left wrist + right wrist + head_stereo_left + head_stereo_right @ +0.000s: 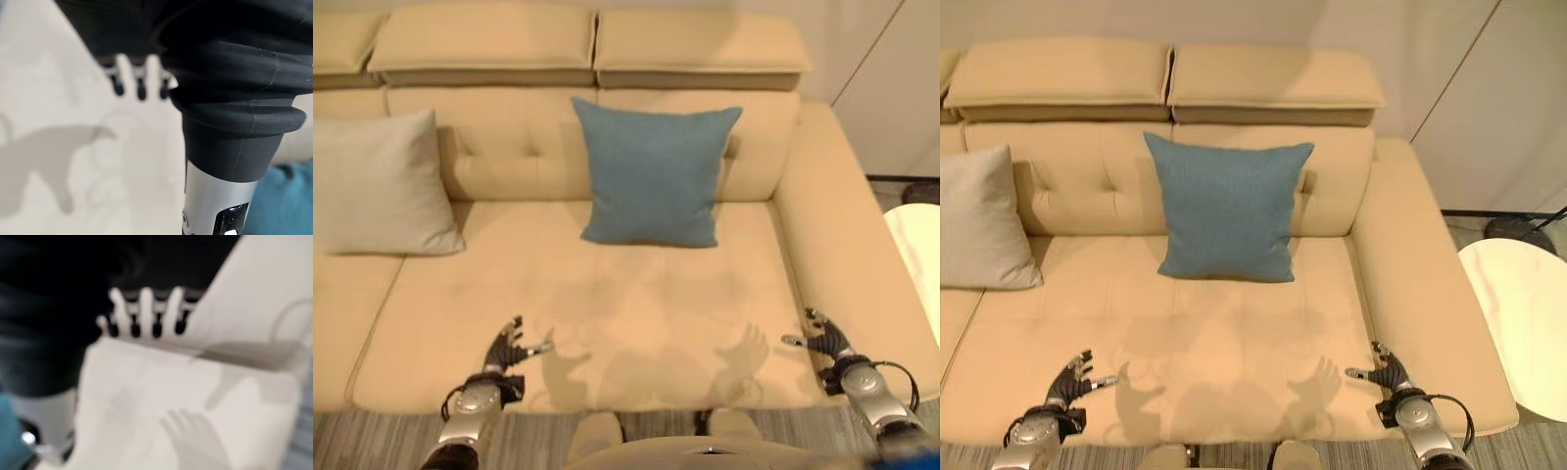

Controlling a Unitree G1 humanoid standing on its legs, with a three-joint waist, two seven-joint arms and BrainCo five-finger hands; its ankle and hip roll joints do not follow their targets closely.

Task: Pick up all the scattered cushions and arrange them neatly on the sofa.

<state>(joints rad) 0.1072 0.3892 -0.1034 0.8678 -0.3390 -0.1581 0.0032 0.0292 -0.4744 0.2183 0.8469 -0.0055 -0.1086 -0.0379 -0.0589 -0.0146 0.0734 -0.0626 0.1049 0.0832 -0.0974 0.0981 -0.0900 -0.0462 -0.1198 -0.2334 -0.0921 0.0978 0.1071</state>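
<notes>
A teal cushion stands upright against the backrest of the beige sofa, near the middle of the right seat. A pale grey cushion leans against the backrest further left. My left hand hovers over the seat's front edge at the lower left, fingers relaxed and holding nothing. My right hand hangs over the front right corner of the seat beside the armrest, fingers spread, also holding nothing. In the left wrist view its fingers point at bare seat fabric, and the teal cushion shows at one corner.
The sofa's right armrest runs beside my right hand. A round white side table stands to the sofa's right. A grey striped rug lies in front of the sofa. A dark lamp base sits on the floor past the table.
</notes>
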